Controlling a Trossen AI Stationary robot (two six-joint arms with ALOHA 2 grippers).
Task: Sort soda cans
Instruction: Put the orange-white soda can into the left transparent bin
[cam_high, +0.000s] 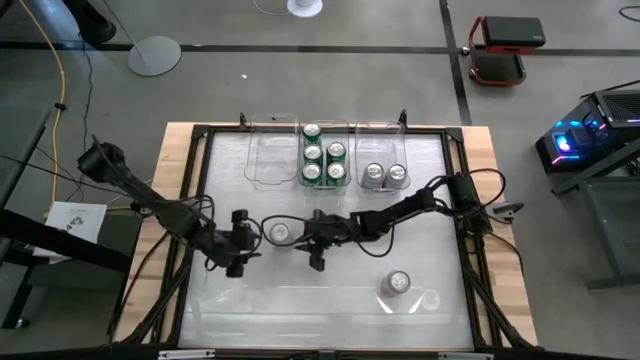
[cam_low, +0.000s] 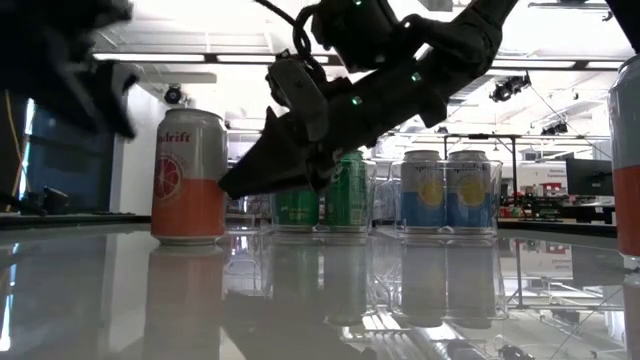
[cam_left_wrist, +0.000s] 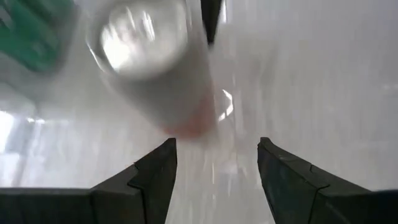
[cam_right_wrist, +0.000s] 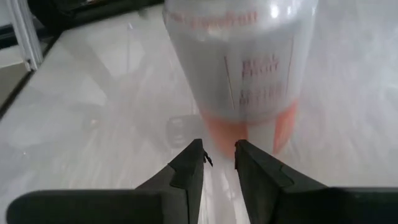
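Both arms meet mid-table around one can: a white-and-orange grapefruit can stands upright on the glossy white tabletop, and the left gripper sits just to its left with fingers spread wide, the can in front of the gap and not between them. The right gripper reaches in from the other side, fingers drawn narrow with only a slim gap, pointing at the can's orange base and holding nothing. From table height the same can is upright, clear of the right arm's dark fingers beside it. At the far edge sit three clear bins: the left bin shows no cans, the middle bin holds five green cans upright in two rows, and the right bin holds two silver-topped cans with yellow-and-blue sides, standing side by side. One more can stands alone near the front right of the table, well apart from the rest.
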